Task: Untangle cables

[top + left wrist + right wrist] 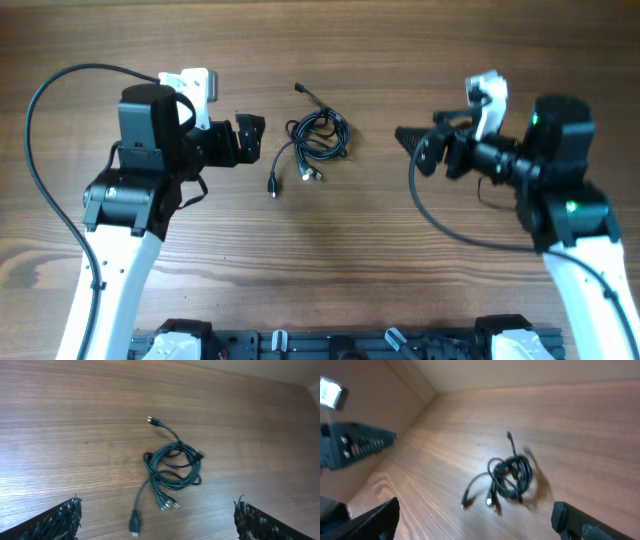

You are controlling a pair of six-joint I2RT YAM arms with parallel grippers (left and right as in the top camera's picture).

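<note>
Cables (318, 140) lie bunched — strands inside knot indistinguishable.

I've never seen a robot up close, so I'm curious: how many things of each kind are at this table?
Claws: 2, the left claw and the right claw, both open
Bunch of black cables: 1, the number of cords inside unclear
Total: 3
</note>
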